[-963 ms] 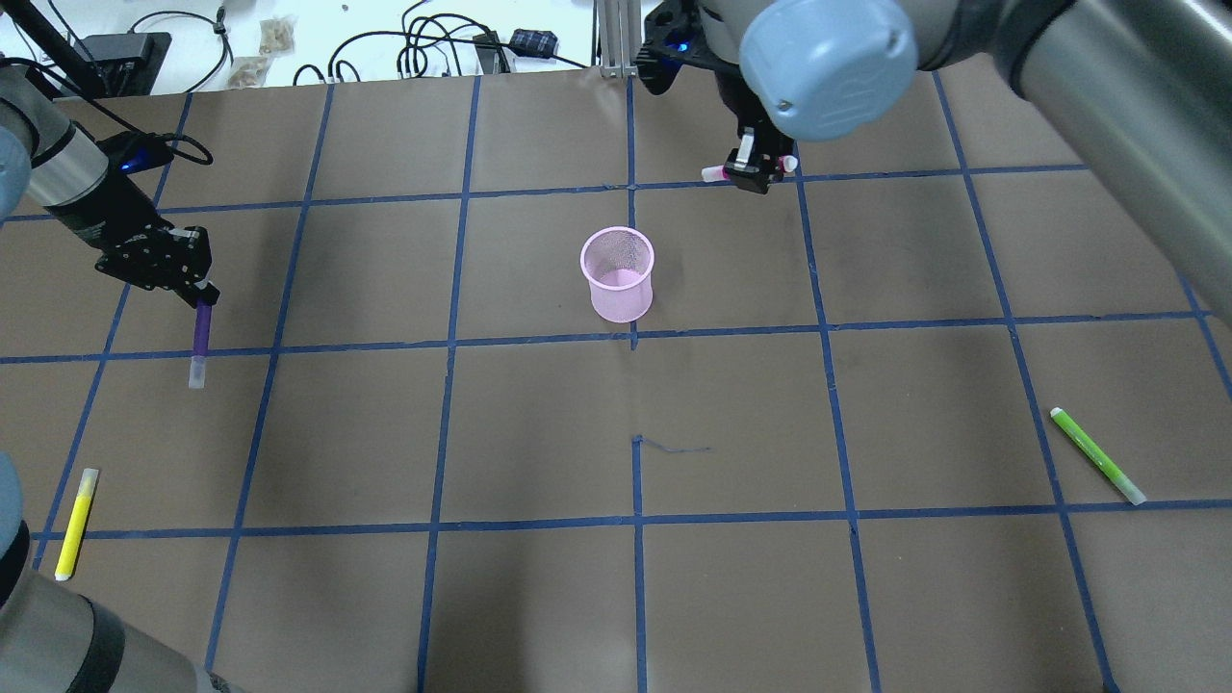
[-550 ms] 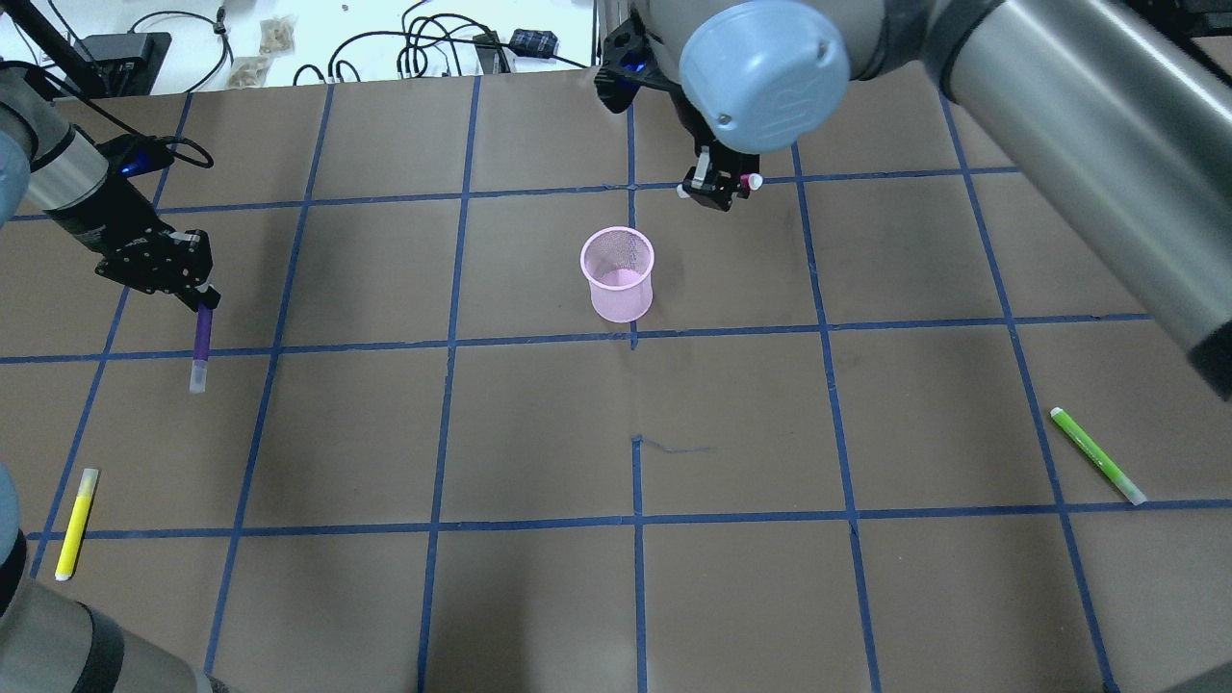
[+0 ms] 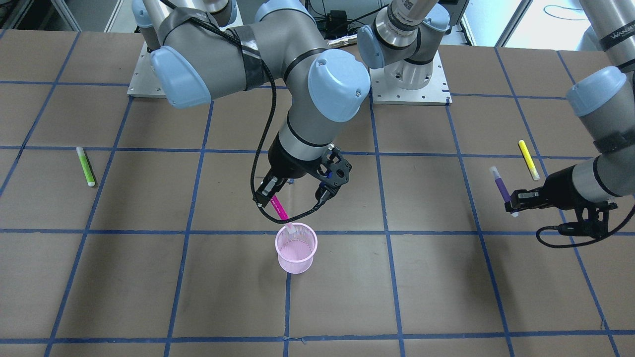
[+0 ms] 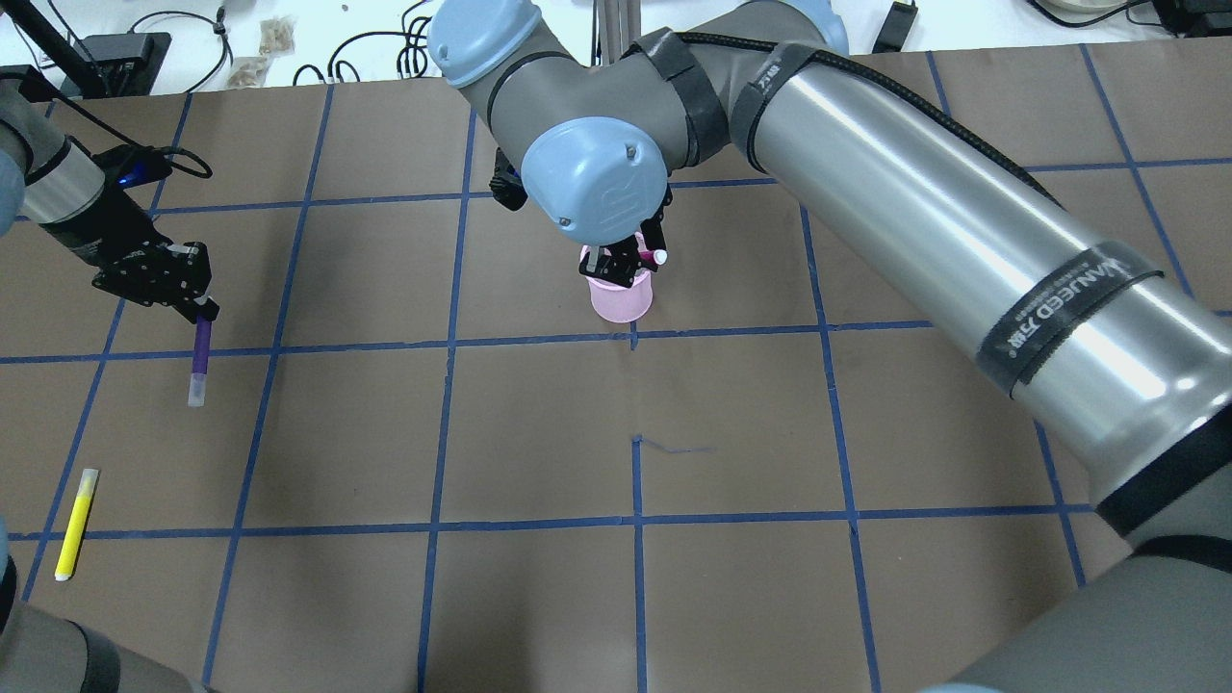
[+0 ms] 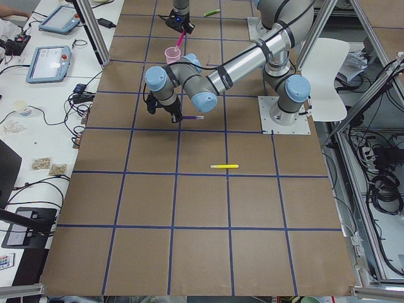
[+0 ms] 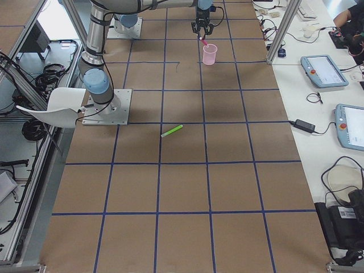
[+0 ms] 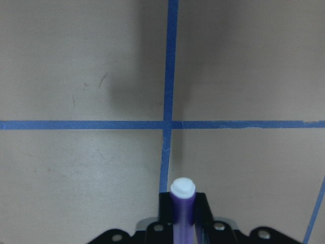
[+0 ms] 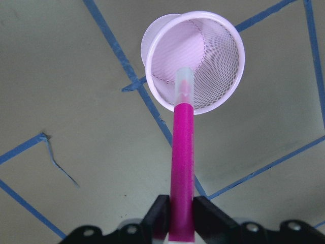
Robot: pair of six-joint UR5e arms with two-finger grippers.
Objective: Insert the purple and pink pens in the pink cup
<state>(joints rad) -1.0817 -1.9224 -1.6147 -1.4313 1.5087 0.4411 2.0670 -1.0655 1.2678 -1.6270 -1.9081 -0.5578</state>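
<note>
Right wrist-mounted view — right gripper (image 8: 181, 211) clamps pink pen (image 8: 183, 152), tip over pink cup (image 8: 223, 76).

A black band (image 4: 1059, 313) round the right arm (image 4: 914, 202), right of centre in the overhead view, carries white lettering, roughly "WANJEED". A second band (image 3: 616, 35) on the left arm (image 3: 593, 106), upper right front-on, shows "WAN".

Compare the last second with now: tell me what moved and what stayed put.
The right gripper, shut on the pink pen throughout, swung to the robot's left and nearer its base. It is now above the pink mesh cup, with the pen's clear cap at the cup's mouth. The left gripper, gripping the purple pen, barely drifted. The cup and the yellow highlighter stayed put.
</note>
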